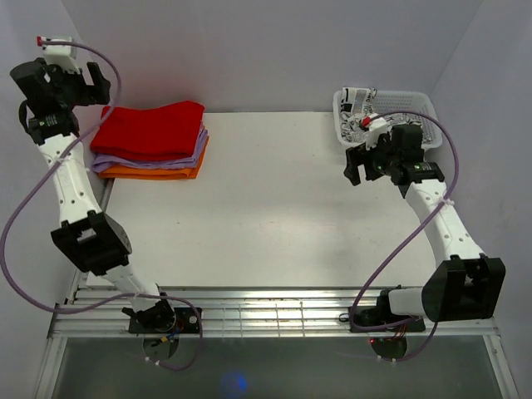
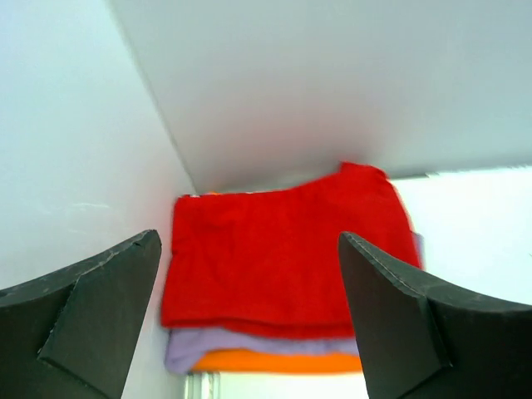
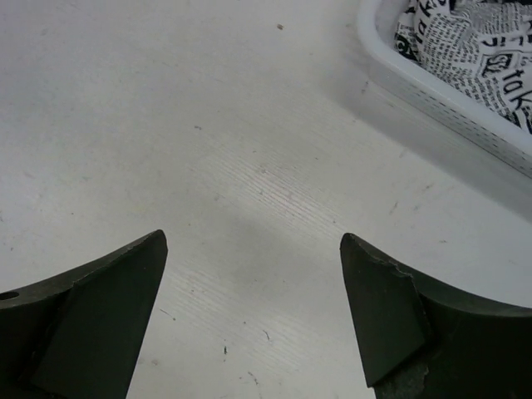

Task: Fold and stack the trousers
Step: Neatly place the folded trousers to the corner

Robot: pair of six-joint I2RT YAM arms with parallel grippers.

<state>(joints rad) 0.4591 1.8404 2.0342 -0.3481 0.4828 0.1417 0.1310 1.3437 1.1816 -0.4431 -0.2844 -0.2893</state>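
We find the trousers (image 1: 154, 126) folded atop the lilac cloth (image 1: 197, 156) and orange cloth (image 1: 158, 173), at the tabletop's (image 1: 274, 216) far-left corner. Left hand (image 2: 249, 241) and right hand (image 3: 253, 241) gape wide, empty. Risk: a low left-hand sweep dragging the stack askew.

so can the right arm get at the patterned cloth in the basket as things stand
Probably yes: the right tool hangs open near the basket, and the patterned cloth lies uncovered inside.

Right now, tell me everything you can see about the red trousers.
The trousers are bright red, plain soft fabric, folded into a flat rectangle with slightly uneven edges. They top a stack at the table's far left corner, resting directly on a folded lilac cloth, which sits on an orange one. Nothing lies on them.
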